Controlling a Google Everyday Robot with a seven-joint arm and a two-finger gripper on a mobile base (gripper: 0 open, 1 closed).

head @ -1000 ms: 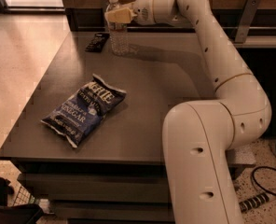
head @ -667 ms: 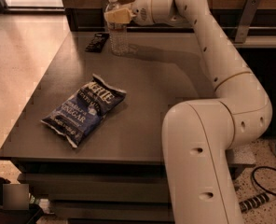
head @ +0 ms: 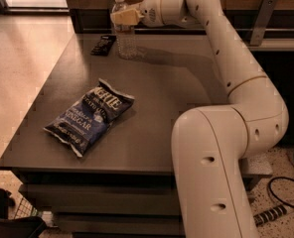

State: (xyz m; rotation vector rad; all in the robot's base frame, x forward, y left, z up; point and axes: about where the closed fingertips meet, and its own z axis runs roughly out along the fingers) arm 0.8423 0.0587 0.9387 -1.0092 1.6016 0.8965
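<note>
A clear plastic water bottle (head: 125, 37) with a white cap stands upright at the far side of the dark table (head: 177, 93). My gripper (head: 125, 17) reaches in from the right and sits at the bottle's upper part, just below the cap. A small black object (head: 102, 44) lies flat just left of the bottle. A blue chip bag (head: 90, 116) lies nearer the front left of the table, well away from the gripper.
My white arm (head: 226, 133) rises along the table's right side and arcs over the back edge. A dark wall panel and a metal bracket (head: 260, 19) stand behind the table. Cables (head: 286, 192) lie on the floor at the right; a dark object (head: 8, 217) sits at the lower left.
</note>
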